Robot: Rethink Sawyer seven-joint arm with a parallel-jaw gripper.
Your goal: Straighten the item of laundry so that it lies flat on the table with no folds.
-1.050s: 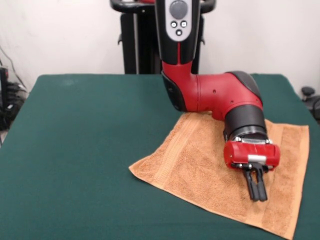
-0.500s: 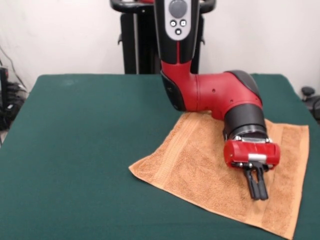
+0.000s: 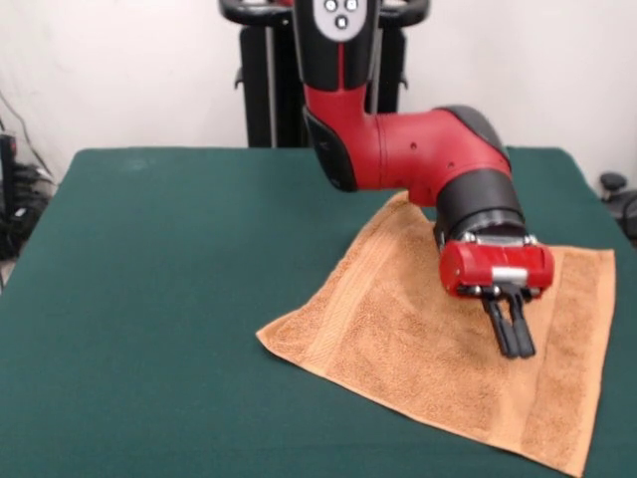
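Note:
The item of laundry (image 3: 398, 329), an orange-tan terry towel, lies spread out on the right half of the green table (image 3: 169, 279), turned at an angle with one corner pointing left. Woven bands run along its left and right edges. No fold shows on the part I can see; the arm hides some of its far side. My gripper (image 3: 514, 349) hangs over the towel's right-middle area, fingers close together with nothing between them, tips a little above or at the cloth.
The towel's right edge lies close to the table's right edge (image 3: 622, 299). The robot's pedestal (image 3: 269, 90) stands behind the table. Cables and dark equipment (image 3: 15, 194) sit off the table's left side.
The arm has lifted, so the gripper now sits higher over the towel. The towel has not moved.

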